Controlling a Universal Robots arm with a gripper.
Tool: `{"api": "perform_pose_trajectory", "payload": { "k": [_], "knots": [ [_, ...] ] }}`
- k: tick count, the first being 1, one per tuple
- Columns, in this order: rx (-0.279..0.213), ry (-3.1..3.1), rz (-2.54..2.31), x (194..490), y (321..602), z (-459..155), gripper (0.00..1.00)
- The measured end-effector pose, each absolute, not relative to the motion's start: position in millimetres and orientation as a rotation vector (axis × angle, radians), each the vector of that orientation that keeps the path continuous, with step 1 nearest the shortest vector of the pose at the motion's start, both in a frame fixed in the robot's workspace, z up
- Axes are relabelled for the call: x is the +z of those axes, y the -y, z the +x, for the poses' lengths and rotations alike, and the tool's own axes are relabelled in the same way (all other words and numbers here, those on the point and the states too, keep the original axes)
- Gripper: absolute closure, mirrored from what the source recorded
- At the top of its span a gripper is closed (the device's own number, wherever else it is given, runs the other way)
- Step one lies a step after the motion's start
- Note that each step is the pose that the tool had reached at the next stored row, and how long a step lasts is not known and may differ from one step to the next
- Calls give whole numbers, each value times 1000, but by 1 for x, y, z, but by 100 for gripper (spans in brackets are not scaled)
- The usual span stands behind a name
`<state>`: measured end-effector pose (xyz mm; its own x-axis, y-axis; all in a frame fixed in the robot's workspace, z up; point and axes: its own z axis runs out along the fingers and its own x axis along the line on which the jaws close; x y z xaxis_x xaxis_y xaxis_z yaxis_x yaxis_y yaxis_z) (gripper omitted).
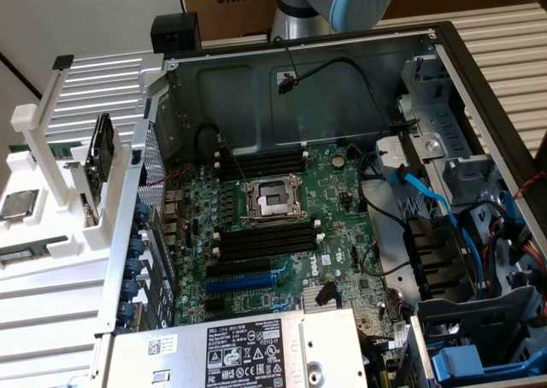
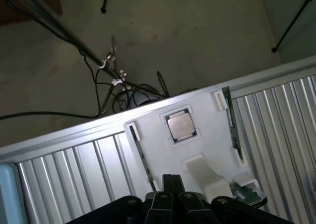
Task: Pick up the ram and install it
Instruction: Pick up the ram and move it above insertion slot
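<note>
Ram: green stick (image 2: pixel 231 123) lying flat in a groove of the white holder (image 2: pixel 207 130), beside the silver chip (image 2: pixel 180 125); a second, darker stick (image 2: pixel 140 157) lies on the chip's other side.
Gripper: (image 2: pixel 173 180) fingers pressed together, nothing between them.
Gap: we see the ram out ahead of the fingertips and off to one side, well apart.
Long axis: we judge it points roughly away from the gripper.
Slots: the black slots (image 1: pixel 263 238) look empty.

The exterior view looked steeply down, close, into the open computer case (image 1: pixel 256 89). The wrist view faced past the end effector (image 2: pixel 173 182) toward the white holder (image 2: pixel 148 130) just beyond it, which both views shared.
</note>
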<state>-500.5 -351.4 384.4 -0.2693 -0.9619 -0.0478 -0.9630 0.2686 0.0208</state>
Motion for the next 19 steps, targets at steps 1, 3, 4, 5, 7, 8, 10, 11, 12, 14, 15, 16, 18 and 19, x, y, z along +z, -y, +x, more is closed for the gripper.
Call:
{"api": "perform_pose_trajectory", "payload": {
  "k": [1, 3, 4, 5, 7, 8, 10, 11, 12, 14, 15, 16, 18, 19],
  "knots": [
    [71, -2464, -1907, 384, 351, -501, 90],
    [72, -2430, -1951, 384, 351, -501, 90],
    [72, -2412, -1974, 384, 351, -501, 90],
    [73, -2396, -1995, 384, 351, -501, 90],
    [73, -2358, -2041, 384, 351, -501, 90],
    [74, -2341, -2060, 384, 351, -501, 90],
    [74, -2318, -2087, 384, 351, -501, 90],
    [74, -2317, -2088, 384, 351, -501, 90],
    [74, -2317, -2088, 384, 351, -501, 90],
    [74, -2317, -2088, 384, 351, -501, 90],
    [74, -2317, -2088, 383, 351, -500, 90],
    [74, -2317, -2088, 382, 351, -501, 90],
    [73, -2317, -2088, 380, 351, -501, 90],
    [72, -2316, -2087, 378, 351, -501, 90]
  ]
}}
